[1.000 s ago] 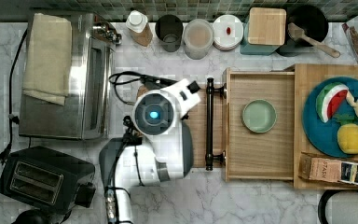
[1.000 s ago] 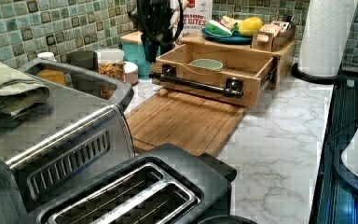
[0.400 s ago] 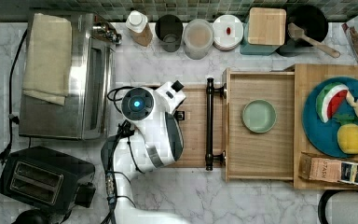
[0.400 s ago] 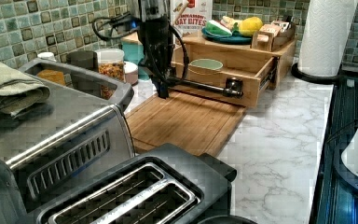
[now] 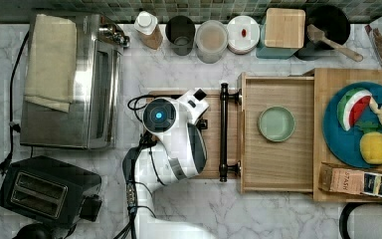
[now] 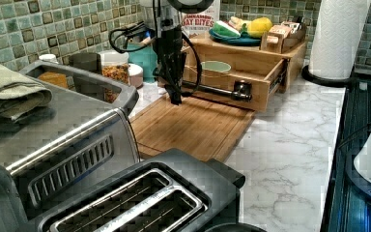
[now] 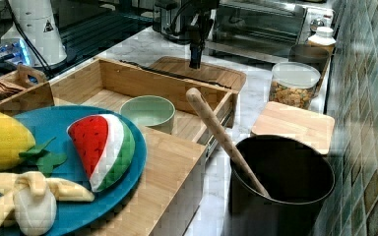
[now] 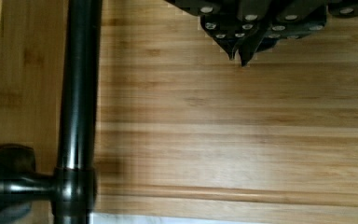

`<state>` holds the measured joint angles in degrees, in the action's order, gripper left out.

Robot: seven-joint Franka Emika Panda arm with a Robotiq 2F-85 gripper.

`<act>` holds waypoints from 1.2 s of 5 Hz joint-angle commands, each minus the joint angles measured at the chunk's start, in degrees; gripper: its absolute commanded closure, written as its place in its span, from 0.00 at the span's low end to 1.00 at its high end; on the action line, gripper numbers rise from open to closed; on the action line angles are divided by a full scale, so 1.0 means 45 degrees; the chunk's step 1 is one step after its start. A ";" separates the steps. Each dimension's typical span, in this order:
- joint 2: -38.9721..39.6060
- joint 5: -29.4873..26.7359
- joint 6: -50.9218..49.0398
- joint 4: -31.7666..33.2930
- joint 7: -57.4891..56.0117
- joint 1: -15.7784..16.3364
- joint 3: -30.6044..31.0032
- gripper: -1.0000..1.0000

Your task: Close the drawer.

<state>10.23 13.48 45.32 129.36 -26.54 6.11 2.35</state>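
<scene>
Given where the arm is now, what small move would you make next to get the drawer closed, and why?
Probably push sideways into the black bar handle. The drawer stands open with the green bowl inside, and the gripper, fingers together, hangs low over the cutting board beside the handle, not touching it.

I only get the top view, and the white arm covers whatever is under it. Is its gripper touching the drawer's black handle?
Observer: No. In the wrist view the gripper is beside the handle, apart from it, over the cutting board.
Operator: Are its fingers spread?
Observer: No, the wrist view shows them shut, tips together, holding nothing.
Operator: What does the drawer slide on?
Observer: The left view shows a dark metal rail along the side of the drawer.
</scene>
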 commanded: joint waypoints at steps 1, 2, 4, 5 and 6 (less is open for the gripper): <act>-0.0688 -0.0038 0.0034 -0.0060 -0.2240 -0.2625 0.0389 1.00; -0.0825 -0.0512 0.0183 0.0150 -0.3533 -0.2751 -0.0486 1.00; -0.0689 -0.1093 0.0426 -0.0003 -0.6021 -0.3141 -0.2120 1.00; -0.0271 -0.1765 0.0179 -0.0517 -0.7597 -0.4099 -0.2207 1.00; 0.0049 -0.2191 -0.0184 -0.0993 -0.8126 -0.4318 -0.2986 1.00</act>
<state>9.57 4.59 45.83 129.25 -61.10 -8.04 -5.79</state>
